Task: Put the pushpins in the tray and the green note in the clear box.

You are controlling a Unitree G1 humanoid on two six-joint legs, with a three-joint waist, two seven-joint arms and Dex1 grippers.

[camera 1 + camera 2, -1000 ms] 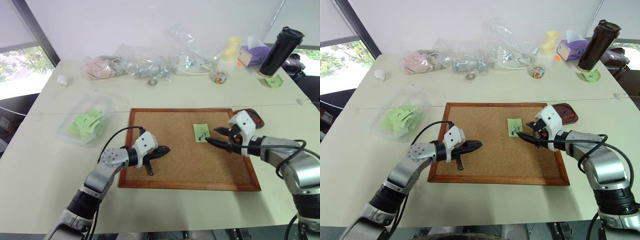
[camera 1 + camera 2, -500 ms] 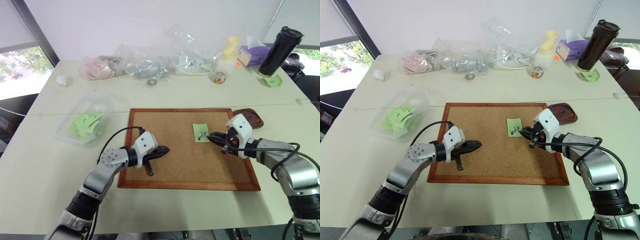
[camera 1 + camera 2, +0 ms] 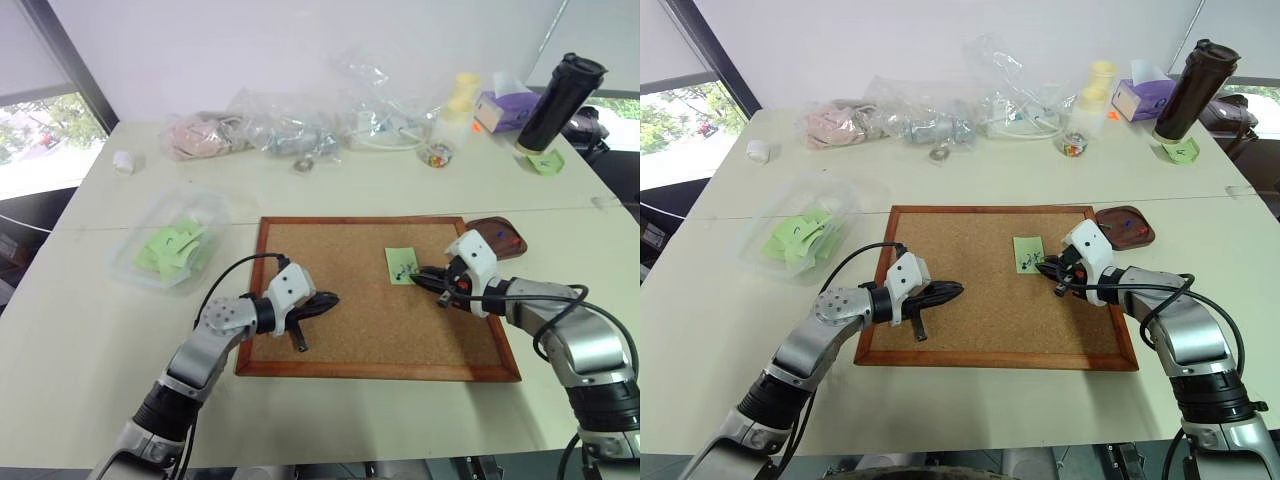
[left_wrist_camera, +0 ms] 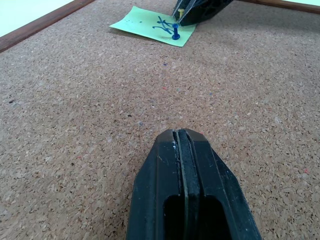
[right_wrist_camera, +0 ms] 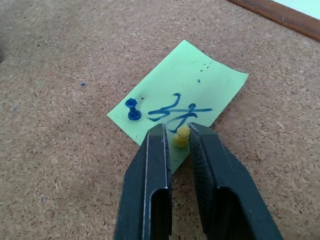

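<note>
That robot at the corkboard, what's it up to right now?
The right claw is closed on a yellow pushpin stuck in the green note on the corkboard; a blue pushpin also stands in the note. The left claw is shut and empty over bare cork. The tray beside the board's right edge already holds a couple of pins, and the clear box on the left holds other green notes.

Yellow pushpin [image 5: 181, 136] shaft hidden between right gripper [image 5: 177, 134] fingers.
</note>
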